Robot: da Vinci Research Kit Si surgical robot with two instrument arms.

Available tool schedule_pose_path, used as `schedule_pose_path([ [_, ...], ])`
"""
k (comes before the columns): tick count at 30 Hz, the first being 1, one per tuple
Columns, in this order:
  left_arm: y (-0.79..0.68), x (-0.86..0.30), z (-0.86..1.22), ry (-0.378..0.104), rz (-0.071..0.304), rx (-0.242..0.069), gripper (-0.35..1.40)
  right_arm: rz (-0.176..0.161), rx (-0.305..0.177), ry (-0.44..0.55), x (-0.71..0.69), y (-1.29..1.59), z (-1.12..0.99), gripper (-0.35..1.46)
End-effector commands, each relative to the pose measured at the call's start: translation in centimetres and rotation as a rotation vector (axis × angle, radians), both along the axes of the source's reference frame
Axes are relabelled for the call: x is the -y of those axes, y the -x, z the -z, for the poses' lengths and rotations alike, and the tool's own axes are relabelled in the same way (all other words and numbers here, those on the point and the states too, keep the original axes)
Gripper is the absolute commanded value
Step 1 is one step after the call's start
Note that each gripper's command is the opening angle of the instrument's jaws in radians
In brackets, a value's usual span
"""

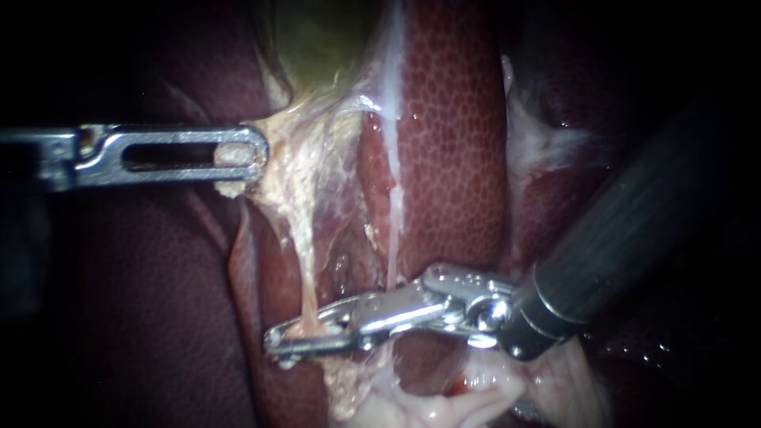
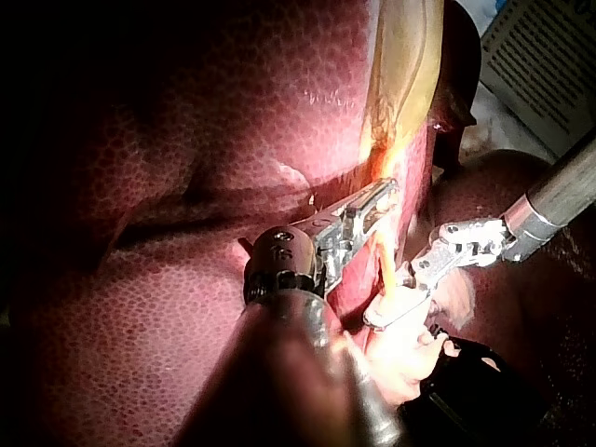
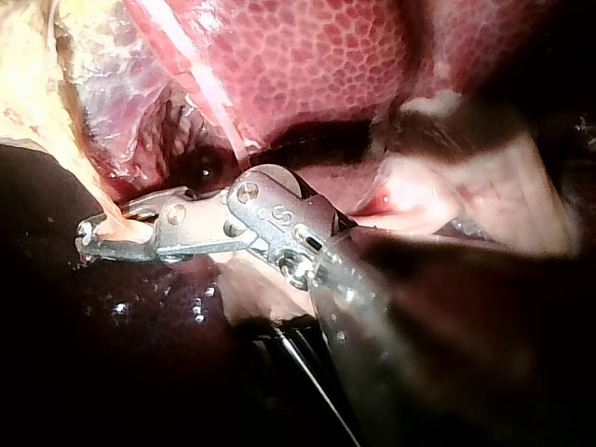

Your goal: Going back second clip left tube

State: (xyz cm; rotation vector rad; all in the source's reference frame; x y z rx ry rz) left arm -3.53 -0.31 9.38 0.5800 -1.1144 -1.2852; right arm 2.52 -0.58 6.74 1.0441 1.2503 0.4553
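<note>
Surface: mottled dark-red liver (image 1: 452,143) fills the frame, wet and glistening, with the greenish gallbladder (image 1: 317,40) at top centre. The surroundings are dark. In the left wrist view a printed sheet (image 2: 545,65) shows beyond the liver.

Count: two instruments, two tubes.

- Left instrument (image 1: 254,154), centre left: claw pinching pale tissue (image 1: 295,170) below the gallbladder.
- Right instrument (image 1: 277,341), lower centre: claw closed, with the left tube (image 1: 305,277) clamped in it.
- Right tube (image 1: 392,246): just beside, above that claw.
</note>
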Motion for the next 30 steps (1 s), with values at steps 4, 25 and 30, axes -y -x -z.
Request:
schedule_pose_path([
  [4, 0.0, 0.0, 0.0, 0.001, 0.0, 0.0, -0.35, -0.001, 0.0, 0.001, 0.0, -0.01, 0.01, -0.35],
  [25, -0.01, 0.0, 0.0, 0.001, 0.0, 0.0, -0.35, -0.069, -0.037, 0.134, -0.09, 0.07, -0.05, 0.6],
  [30, -0.02, 0.01, 0.0, 0.001, -0.001, 0.001, -0.35, -0.066, -0.047, 0.149, -0.17, 0.3, -0.01, 0.6],
])
